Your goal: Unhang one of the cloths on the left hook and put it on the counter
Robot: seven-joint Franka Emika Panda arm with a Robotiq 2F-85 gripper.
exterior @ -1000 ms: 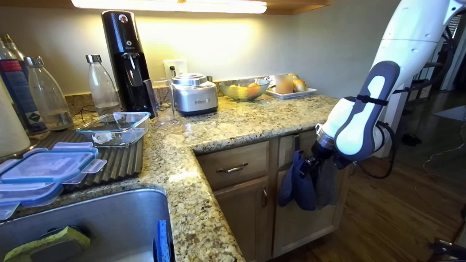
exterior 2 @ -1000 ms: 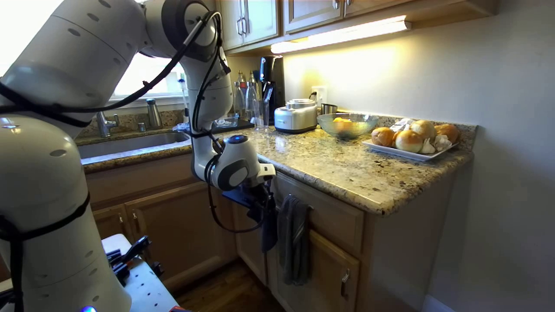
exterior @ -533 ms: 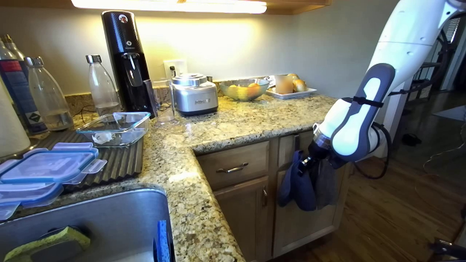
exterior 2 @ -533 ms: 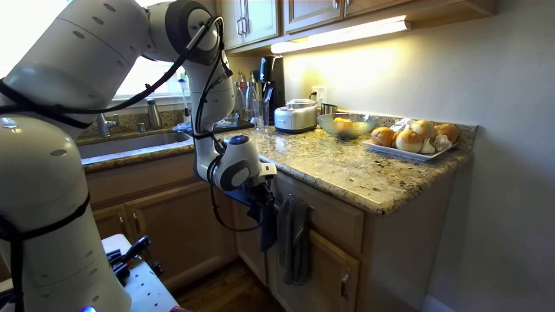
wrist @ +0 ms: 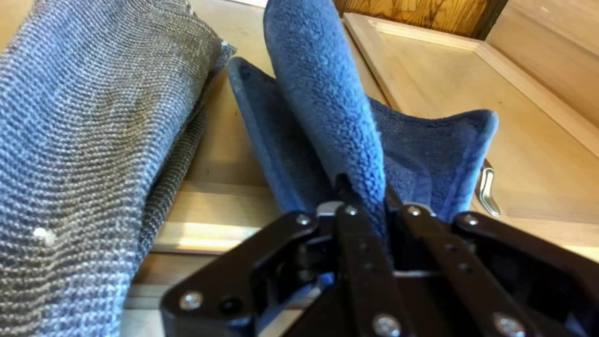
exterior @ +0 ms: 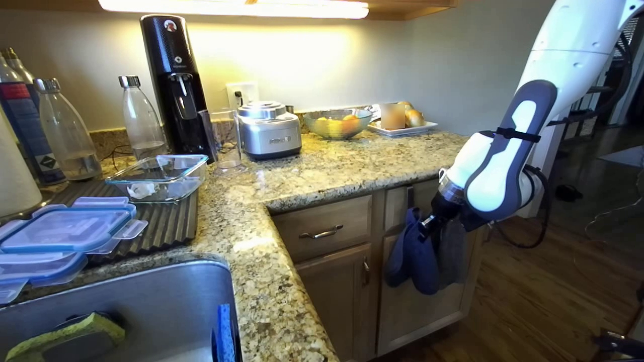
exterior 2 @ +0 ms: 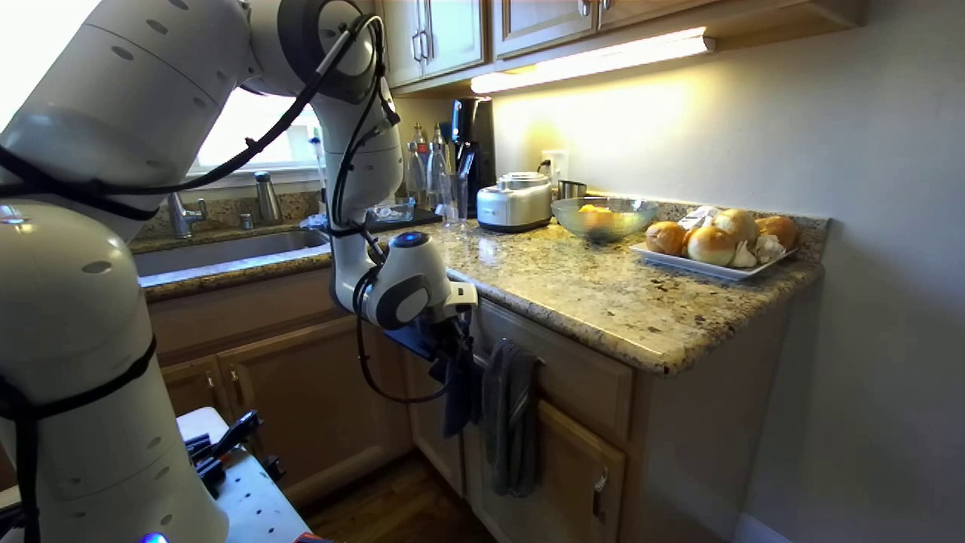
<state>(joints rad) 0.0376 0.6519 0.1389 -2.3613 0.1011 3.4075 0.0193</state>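
Note:
In the wrist view my gripper [wrist: 367,194] is shut on an upright fold of a blue cloth [wrist: 327,93], pinched between its black fingers. More blue fabric with bound edges hangs behind that fold. In an exterior view the blue cloths [exterior: 422,269] hang against the cabinet, below a dark hook [exterior: 410,196] at the drawer front. How the held cloth sits on the hook cannot be made out. My gripper [exterior: 426,229] meets the cloth's upper part from the right there. The speckled granite counter [exterior 2: 573,283] lies above, its rounded edge higher than the gripper.
A grey knit towel [wrist: 103,154] hangs close beside the gripper, also seen as the grey towel [exterior 2: 513,422]. On the counter stand a silver appliance base [exterior: 270,131], a glass bowl of fruit [exterior: 337,124] and a plate of onions [exterior 2: 712,264]. A steel sink [exterior: 151,281] lies nearby.
The gripper's fingers have come together on the blue cloth. The arm moved slightly toward the cloth, then drew back from the cabinet, and the cloth's lower part has shifted with it.

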